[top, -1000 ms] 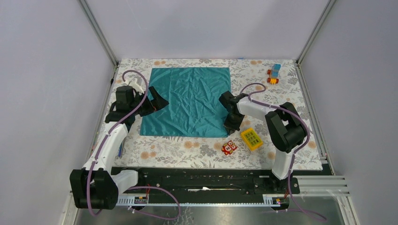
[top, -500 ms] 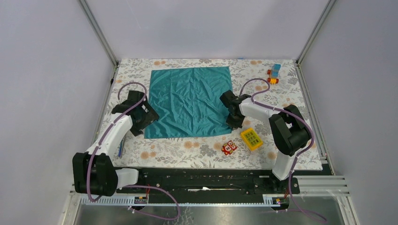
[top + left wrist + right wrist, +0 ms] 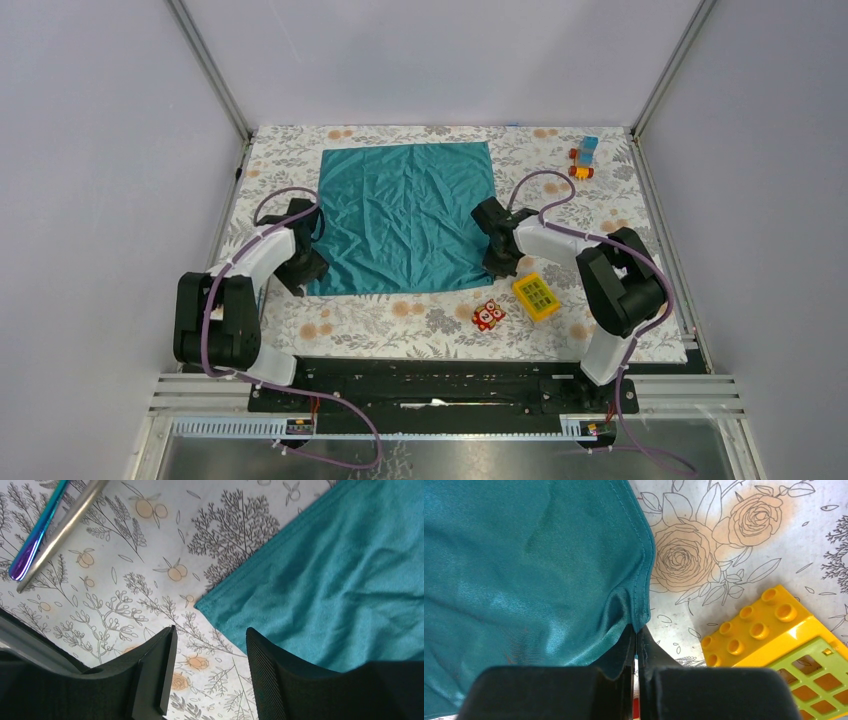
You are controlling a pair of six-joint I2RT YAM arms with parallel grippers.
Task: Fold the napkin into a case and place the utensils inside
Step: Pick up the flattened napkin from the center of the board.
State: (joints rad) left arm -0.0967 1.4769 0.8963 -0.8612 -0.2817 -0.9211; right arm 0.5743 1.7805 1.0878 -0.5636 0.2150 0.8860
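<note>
- on the flowered tablecloth point(image 3: 400, 315), the teal napkin point(image 3: 405, 215) lay spread open and unfolded, creased, toward the far middle of the table.
- at its near left corner, the left gripper point(image 3: 300, 272) sat low with its fingers point(image 3: 155, 670) parted; in the left wrist view that corner lay just ahead of the gap, and neither finger touched it.
- at the near right corner, the right gripper point(image 3: 497, 265) had its fingers pressed together on the hem, and the cloth bunched up where it was pinched.
- two utensils point(image 3: 55, 527), one with a bluish-purple handle and one plain silver, lay side by side on the tablecloth, well left of the napkin's corner; only their handles showed.
- a yellow block point(image 3: 536, 295) sat just beside the right gripper, apart from the napkin.
- a red owl toy point(image 3: 488, 315) stood nearer the front edge, close to the block.
- a small blue and orange toy point(image 3: 585, 158) rested at the far right.
</note>
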